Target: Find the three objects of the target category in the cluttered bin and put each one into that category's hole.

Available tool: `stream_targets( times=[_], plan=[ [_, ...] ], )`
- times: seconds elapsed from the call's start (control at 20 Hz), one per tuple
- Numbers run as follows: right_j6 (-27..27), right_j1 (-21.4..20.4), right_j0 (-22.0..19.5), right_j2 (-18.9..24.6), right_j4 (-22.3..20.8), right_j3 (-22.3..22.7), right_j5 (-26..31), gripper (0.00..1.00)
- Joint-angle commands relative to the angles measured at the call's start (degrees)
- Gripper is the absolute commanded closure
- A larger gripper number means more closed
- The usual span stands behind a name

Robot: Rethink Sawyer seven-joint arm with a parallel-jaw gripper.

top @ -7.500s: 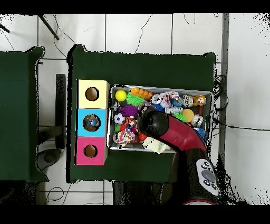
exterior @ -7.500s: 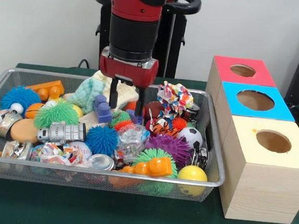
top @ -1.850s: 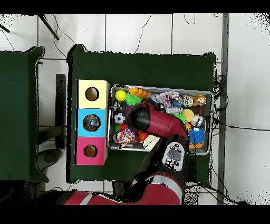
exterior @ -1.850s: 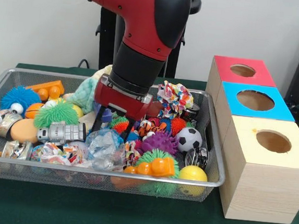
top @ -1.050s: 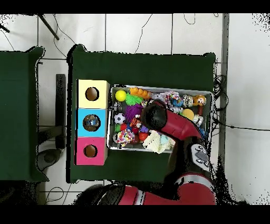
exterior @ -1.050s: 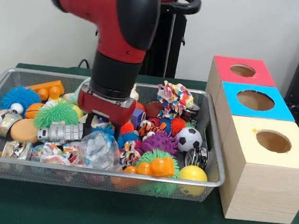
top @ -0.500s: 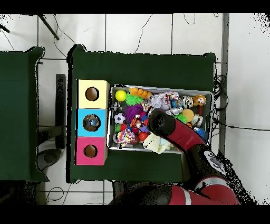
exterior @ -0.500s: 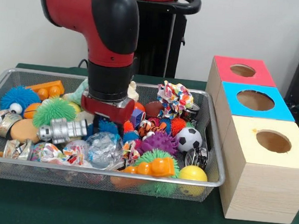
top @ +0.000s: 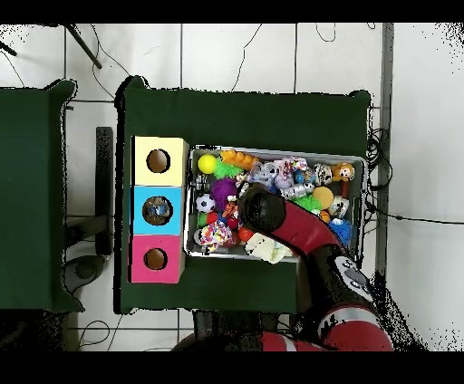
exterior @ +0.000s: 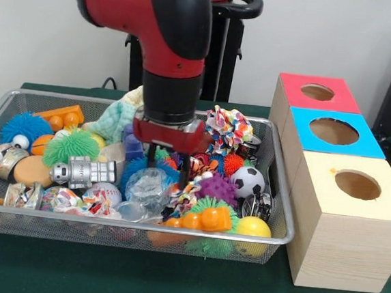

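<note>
The gripper [exterior: 165, 159] is sunk among the toys at the middle of the wire bin [exterior: 278, 237], its tips buried beside a clear crumpled wrapper [exterior: 148, 183]; how far it is spread I cannot tell. Three boxes [exterior: 345, 201] stand beside the bin's edge.
</note>
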Motion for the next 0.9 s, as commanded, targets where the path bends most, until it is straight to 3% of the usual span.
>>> stream_targets(
  times=[0.05,0.3,0.65,0.9],
  plan=[
    [13.1,-4.6,3.6,1.0,3.5,2.5,12.9,0.0],
    [14.0,-5.8,5.8,-1.7,3.9,-0.4,17.1,0.0],
    [14.4,-4.3,7.1,-3.4,4.5,-2.7,15.7,0.0],
    [12.0,-1.4,11.9,-13.1,-0.7,-11.5,17.4,0.0]
  ],
)
